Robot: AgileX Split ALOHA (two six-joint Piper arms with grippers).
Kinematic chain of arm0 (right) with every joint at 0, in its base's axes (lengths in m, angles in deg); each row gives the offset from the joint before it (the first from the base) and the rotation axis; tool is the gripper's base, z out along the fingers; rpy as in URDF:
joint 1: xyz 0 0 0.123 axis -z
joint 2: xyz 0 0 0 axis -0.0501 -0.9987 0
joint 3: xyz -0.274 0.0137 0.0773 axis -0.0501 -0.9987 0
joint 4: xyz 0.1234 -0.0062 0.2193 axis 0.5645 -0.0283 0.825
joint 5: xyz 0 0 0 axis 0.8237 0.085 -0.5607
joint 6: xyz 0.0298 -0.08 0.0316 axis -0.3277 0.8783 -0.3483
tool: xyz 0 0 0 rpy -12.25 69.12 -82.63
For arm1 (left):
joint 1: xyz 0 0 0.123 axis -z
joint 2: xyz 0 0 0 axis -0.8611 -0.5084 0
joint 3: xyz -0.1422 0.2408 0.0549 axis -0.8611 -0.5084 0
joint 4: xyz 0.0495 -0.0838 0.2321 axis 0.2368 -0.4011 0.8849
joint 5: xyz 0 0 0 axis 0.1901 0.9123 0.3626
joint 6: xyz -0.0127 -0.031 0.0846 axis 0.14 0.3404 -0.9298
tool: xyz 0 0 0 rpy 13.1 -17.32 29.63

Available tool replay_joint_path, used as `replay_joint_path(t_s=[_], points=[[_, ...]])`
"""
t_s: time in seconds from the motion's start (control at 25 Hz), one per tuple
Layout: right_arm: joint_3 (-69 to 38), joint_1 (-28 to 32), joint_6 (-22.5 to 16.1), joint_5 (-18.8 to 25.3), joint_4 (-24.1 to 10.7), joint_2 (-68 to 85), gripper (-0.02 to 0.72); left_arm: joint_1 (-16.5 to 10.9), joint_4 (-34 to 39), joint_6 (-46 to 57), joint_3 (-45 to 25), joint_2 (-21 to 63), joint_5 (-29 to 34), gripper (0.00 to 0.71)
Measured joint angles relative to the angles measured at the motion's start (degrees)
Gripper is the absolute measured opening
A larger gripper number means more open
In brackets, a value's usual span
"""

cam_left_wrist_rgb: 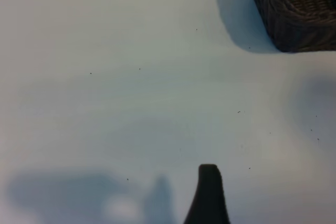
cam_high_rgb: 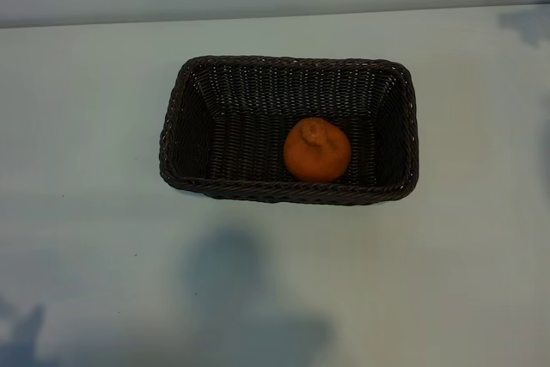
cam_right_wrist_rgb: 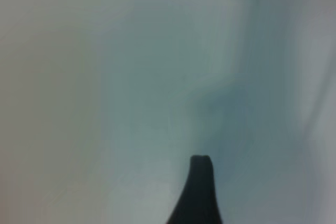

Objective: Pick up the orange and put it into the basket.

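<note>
Exterior: orange (cam_high_rgb: 316, 150) resting inside basket (cam_high_rgb: 288, 130), centre frame, right of middle; seemingly delivered.
Left wrist: basket corner upper right; left gripper (cam_left_wrist_rgb: 208, 195) spread wide, empty, parked.
Right wrist: right gripper (cam_right_wrist_rgb: 197, 190) over bare table (cam_right_wrist_rgb: 79, 103), holding nothing; spread unclear.
</note>
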Motion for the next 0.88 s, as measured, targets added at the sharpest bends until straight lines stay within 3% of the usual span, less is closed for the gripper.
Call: replay_joint_path(t_s=[0.36,0.88], points=[[0.0,2.0,2.0,0.7,6.2,8.3,0.547,0.0,0.0,-0.2,0.0,0.0,0.0,0.588],[-6.6,2.0,1.6,1.7,9.2,43.6,0.538,0.0,0.0,-0.2,0.0,0.0,0.0,0.588]])
